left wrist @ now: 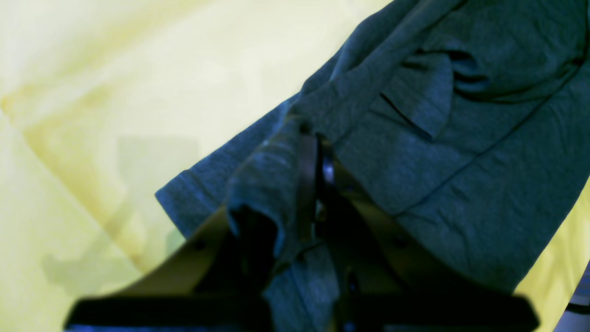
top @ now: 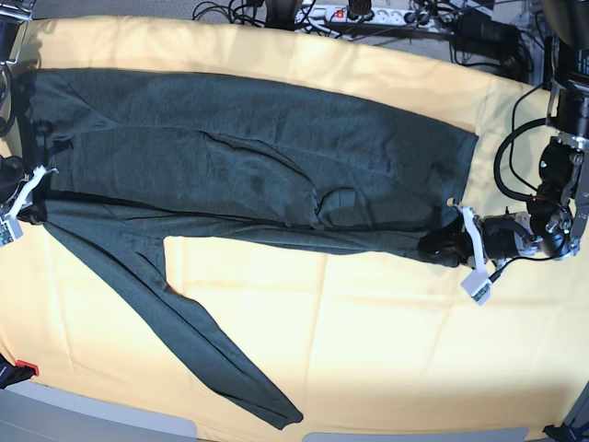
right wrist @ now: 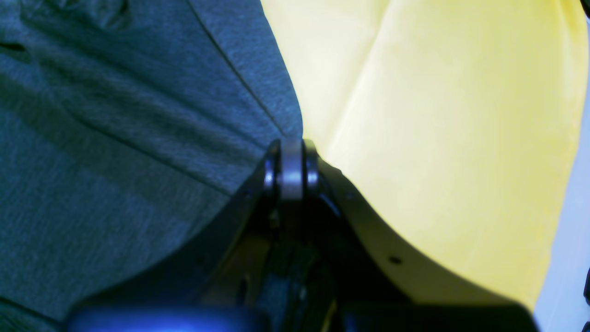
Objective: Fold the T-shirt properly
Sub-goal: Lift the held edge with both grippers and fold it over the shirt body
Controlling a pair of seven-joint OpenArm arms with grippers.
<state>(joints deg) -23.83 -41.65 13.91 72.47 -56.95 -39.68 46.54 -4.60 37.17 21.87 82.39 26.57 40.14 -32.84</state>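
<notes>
Yellow cloth [top: 368, 313] under tool-pinched [left wrist: 313, 138] T-shirt [top: 248, 166], apparently.

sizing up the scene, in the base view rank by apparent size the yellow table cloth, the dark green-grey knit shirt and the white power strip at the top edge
1. Yellow table cloth, largest.
2. Dark green-grey knit shirt.
3. White power strip, smallest; partly cut off by the frame.
</notes>
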